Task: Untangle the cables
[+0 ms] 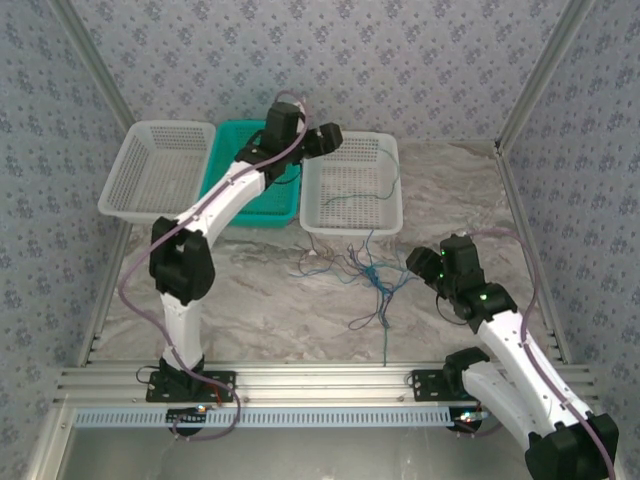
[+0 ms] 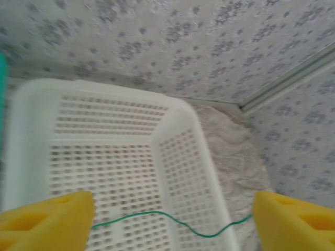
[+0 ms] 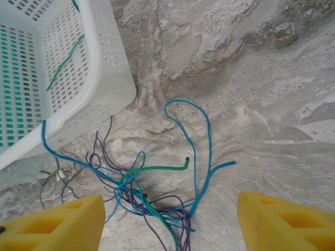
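The left arm reaches far forward, the left gripper (image 2: 172, 206) released, fingers wide apart above a white basket (image 2: 178, 117). One green cable (image 2: 157, 213) lies just below it, draped over the basket's side. The right arm is bent low, the right gripper (image 3: 170, 209) also released, just above the tangled cables (image 3: 152, 191) on the counter (image 3: 261, 78), too knotted to count. There are three baskets: two white and one teal basket (image 1: 225, 150).

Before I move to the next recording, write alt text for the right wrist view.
A tangle of thin blue, green and purple cables lies on the marbled table, just ahead of the right arm's yellow fingers, which stand wide apart, holding nothing. At upper left, a white perforated basket holds a green cable.
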`<control>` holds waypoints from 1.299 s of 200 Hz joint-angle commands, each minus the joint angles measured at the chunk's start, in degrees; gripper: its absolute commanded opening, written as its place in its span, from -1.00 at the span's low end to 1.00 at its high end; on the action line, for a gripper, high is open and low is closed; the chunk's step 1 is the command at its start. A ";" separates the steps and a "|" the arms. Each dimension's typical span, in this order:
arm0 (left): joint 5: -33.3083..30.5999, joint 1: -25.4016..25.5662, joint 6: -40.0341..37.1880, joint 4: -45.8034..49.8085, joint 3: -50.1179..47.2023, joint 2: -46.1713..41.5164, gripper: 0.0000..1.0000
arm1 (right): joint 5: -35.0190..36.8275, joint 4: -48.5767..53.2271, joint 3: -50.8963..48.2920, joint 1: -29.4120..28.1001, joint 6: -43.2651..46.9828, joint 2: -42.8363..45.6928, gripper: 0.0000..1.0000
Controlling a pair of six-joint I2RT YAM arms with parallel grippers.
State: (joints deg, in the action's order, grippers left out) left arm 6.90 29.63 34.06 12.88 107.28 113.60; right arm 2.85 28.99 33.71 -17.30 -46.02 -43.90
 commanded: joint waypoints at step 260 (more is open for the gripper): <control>7.72 5.43 20.57 -13.74 -65.65 -53.10 0.99 | -5.89 -18.13 -2.19 -10.30 2.69 -8.02 -1.00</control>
State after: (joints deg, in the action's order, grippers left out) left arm 12.03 32.27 44.51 6.83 44.29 58.81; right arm -1.80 10.52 30.28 -24.32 -43.92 -55.02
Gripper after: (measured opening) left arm 0.994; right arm 0.051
